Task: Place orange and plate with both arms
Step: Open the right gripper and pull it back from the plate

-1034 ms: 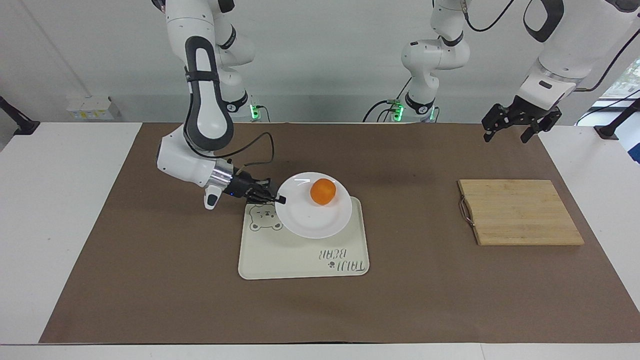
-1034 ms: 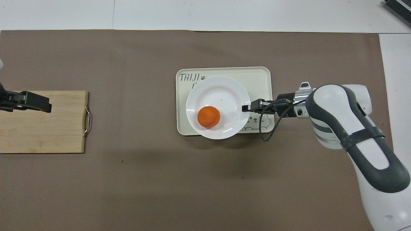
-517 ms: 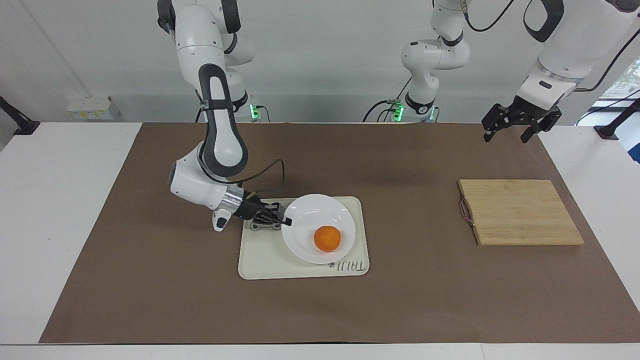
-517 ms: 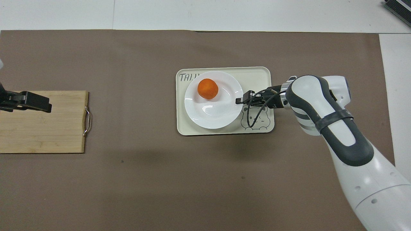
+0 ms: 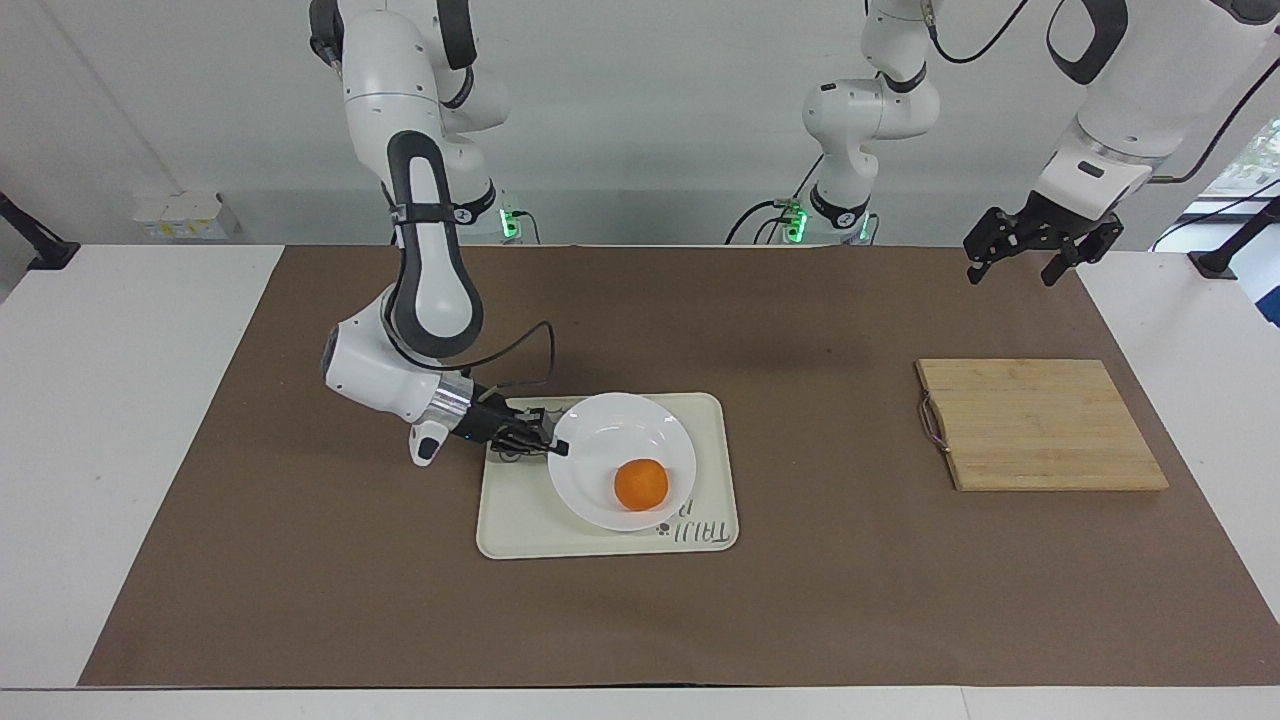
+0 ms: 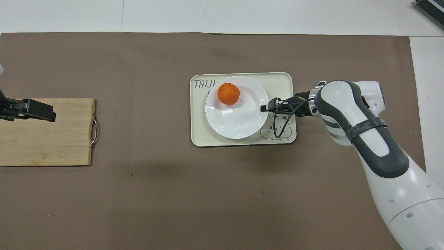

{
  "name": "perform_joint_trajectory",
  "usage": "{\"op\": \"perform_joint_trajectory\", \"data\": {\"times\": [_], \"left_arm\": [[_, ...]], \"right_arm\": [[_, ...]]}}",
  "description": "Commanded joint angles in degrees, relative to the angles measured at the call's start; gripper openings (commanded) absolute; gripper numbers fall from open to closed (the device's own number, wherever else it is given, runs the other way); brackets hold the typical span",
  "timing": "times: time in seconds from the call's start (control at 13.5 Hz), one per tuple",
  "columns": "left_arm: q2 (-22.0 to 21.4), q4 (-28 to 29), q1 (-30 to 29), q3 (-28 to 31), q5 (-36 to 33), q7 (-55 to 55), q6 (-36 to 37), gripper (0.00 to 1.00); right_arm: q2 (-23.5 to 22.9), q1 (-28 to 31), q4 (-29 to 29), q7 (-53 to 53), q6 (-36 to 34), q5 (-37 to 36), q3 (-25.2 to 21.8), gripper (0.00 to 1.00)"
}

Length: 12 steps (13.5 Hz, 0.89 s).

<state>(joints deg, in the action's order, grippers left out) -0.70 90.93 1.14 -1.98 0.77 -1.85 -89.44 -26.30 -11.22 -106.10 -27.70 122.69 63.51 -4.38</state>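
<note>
On the cream rectangular tray [image 5: 520,520] with its bear drawing, at mid-table: round glossy white plate [image 5: 600,440] [image 6: 239,121], pinched at the rim by the right gripper [image 5: 556,449] [image 6: 265,108], fingertips clamped shut on the plate's edge toward the right arm's end of the table. Small bright-orange orange [image 5: 641,484] [image 6: 228,93] resting in the plate's well, on the part farther from the robots, close to the raised rim. Plate reaching nearly to the tray's edge farthest from the robots and hiding part of the "TAIJI BEAR" lettering [image 5: 700,533]; bare tray showing along the edge nearest the robots and beside the gripper. Wide brown paper mat [image 5: 300,560] [image 6: 138,194] open all round the tray. Well apart, toward the left arm's end: pale bamboo cutting board [image 5: 1040,425] [image 6: 45,146] with a metal handle facing the tray. Left gripper [image 5: 1018,264] [image 6: 34,110] waiting aloft, fingers spread and empty, seen from overhead above the board's corner.
</note>
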Motion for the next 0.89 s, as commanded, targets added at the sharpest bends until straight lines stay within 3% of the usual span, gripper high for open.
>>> {"op": "perform_joint_trajectory", "data": {"times": [0.0, 0.07, 0.15, 0.59, 0.81], "left_arm": [[0.35, -0.67, 0.0, 0.14, -0.42, -0.69, -0.03, 1.0], [0.35, -0.67, 0.0, 0.14, -0.42, -0.69, -0.03, 1.0], [0.35, -0.67, 0.0, 0.14, -0.42, -0.69, -0.03, 1.0], [0.35, -0.67, 0.0, 0.14, -0.42, -0.69, -0.03, 1.0], [0.35, -0.67, 0.0, 0.14, -0.42, -0.69, -0.03, 1.0]], "right_arm": [[0.19, 0.58, -0.95, -1.39, -0.17, -1.63, 0.07, 0.27], [0.19, 0.58, -0.86, -1.31, -0.17, -2.15, -0.02, 0.54], [0.11, 0.67, -0.86, -1.31, -0.17, -2.86, -0.02, 0.97], [2.21, 0.85, 0.81, 4.3, 0.53, -10.58, -0.81, 1.0], [5.72, 0.59, 1.16, 12.63, 2.73, -23.9, -0.81, 1.0]]}}
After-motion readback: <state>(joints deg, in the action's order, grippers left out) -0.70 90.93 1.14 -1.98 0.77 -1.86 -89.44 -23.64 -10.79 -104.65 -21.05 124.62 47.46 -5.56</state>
